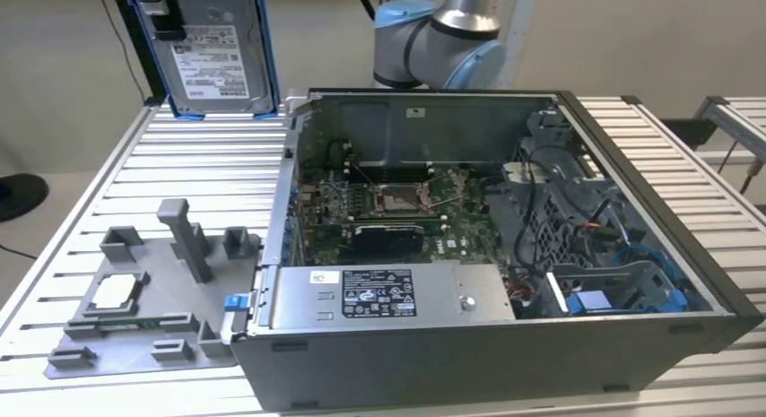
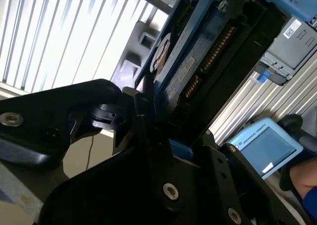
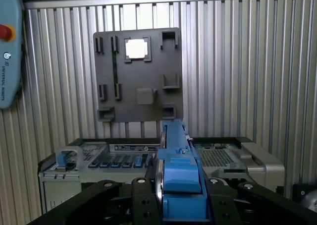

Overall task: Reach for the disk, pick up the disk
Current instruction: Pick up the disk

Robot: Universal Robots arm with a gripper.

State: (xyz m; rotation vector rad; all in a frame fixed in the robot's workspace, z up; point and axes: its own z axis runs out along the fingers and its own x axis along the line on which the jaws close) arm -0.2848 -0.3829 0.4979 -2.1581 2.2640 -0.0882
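The disk hung upright in the air at about 11 o'clock from the open case in the exterior view, label towards the camera, blue bracket down both long sides, clear of the ribbed tabletop. The tool was clenched on the disk: in the first wrist view its black fingers pressed the blue bracket from either side, with the disk seen edge-on between them. Judged from this, the reach and the pick-up were both done, since the disk rested on nothing and sat in no bay; nothing of the task looked left but to keep the hold. The views differed in what they gave. The exterior view gave the label face, the height above the tabletop, and the arm at 12 o'clock behind the case, but little of the grip itself. The first wrist view gave the grip, and far beneath it the grey tray with the small chip, which in the exterior view lay at 8 o'clock from the case. The second wrist view gave the other face of the disk, its dark board with rows of contacts, and a light-blue pendant beyond.
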